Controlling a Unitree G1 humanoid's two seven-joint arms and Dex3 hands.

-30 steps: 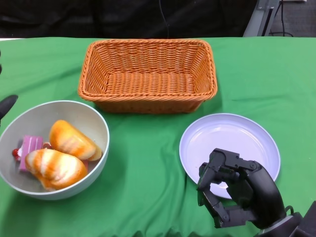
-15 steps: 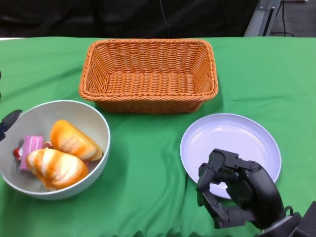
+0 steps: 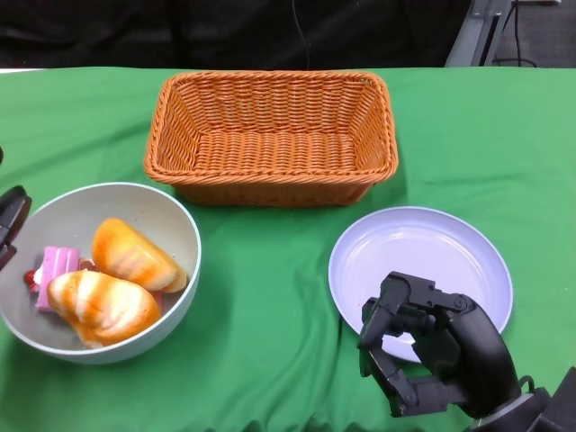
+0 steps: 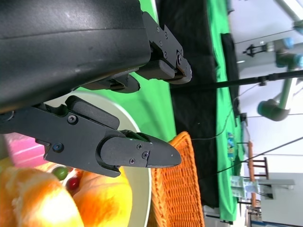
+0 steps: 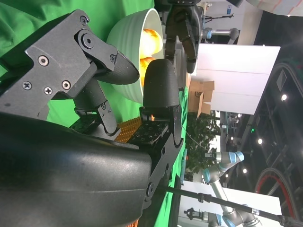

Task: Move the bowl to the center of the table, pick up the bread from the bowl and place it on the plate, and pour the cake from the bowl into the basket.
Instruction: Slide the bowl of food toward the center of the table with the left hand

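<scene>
Just beside the left hand (image 3: 11, 220), at the near left of the green-clothed surface (image 3: 270, 297), sits the pale grey-green round bowl (image 3: 175, 236). It holds two glazed orange bread rolls (image 3: 112, 288) and a pink slice of cake (image 3: 56, 270). The left hand's fingers (image 4: 137, 151) are spread over the bowl's rim with nothing between them; whether they touch the rim I cannot tell. The right hand (image 3: 423, 355) hangs over the near edge of the lilac round plate (image 3: 432, 247), fingers curled in on nothing. Beyond both hands stands the woven orange rectangular basket (image 3: 270, 135), apart from bowl and plate.

The step in hand appears to be taking hold of the bowl to shift it toward the middle. To do it well, the left hand should settle its fingers inside and outside the rim before closing, then slide the bowl level across the cloth, not lift it, since a tilt could spill the rolls. The cloth may wrinkle, so the push should be slow, stopping short of the plate.
</scene>
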